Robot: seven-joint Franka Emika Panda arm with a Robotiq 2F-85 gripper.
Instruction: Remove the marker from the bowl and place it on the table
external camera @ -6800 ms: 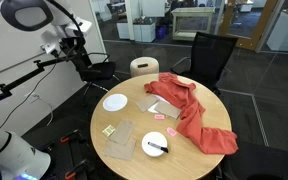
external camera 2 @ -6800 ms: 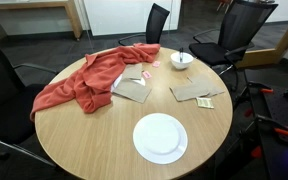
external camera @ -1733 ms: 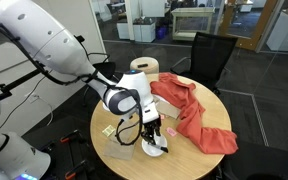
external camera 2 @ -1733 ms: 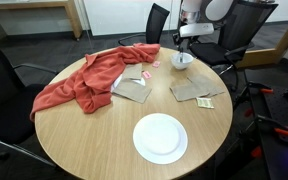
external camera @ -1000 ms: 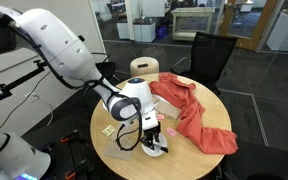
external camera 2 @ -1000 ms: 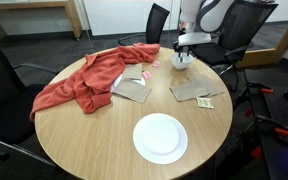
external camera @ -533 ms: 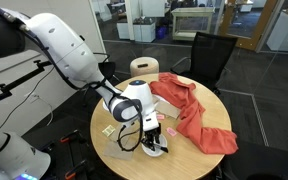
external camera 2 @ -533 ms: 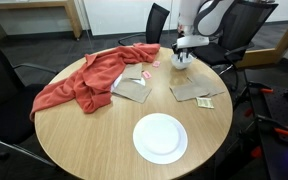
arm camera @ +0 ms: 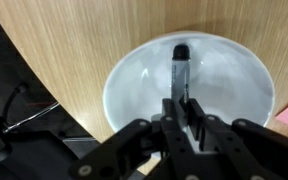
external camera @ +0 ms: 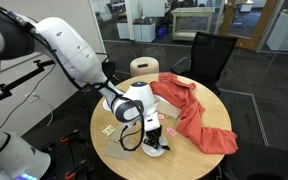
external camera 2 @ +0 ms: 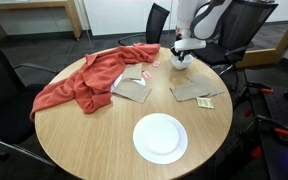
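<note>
In the wrist view the white bowl (arm camera: 219, 90) fills the middle of the frame, with the black marker (arm camera: 179, 66) lying in it and pointing away. My gripper (arm camera: 180, 112) has come down into the bowl and is shut on the near end of the marker. In both exterior views the gripper (external camera: 154, 140) (external camera 2: 181, 55) reaches down into the bowl (external camera: 158, 149) (external camera 2: 183, 62), near the edge of the round wooden table (external camera: 134, 165) (external camera 2: 84, 140). The marker is partly hidden there by the gripper.
A red cloth (external camera: 194, 115) (external camera 2: 79, 85) sprawls over the table. A white plate (external camera 2: 160, 137) lies on the table, and brown paper sheets (external camera 2: 196, 92) (external camera: 119, 140) lie beside the bowl. Black chairs (external camera: 209, 55) (external camera 2: 239, 30) stand around the table.
The gripper's jaws have closed on the marker in the bowl. The arm has moved down and across to the bowl.
</note>
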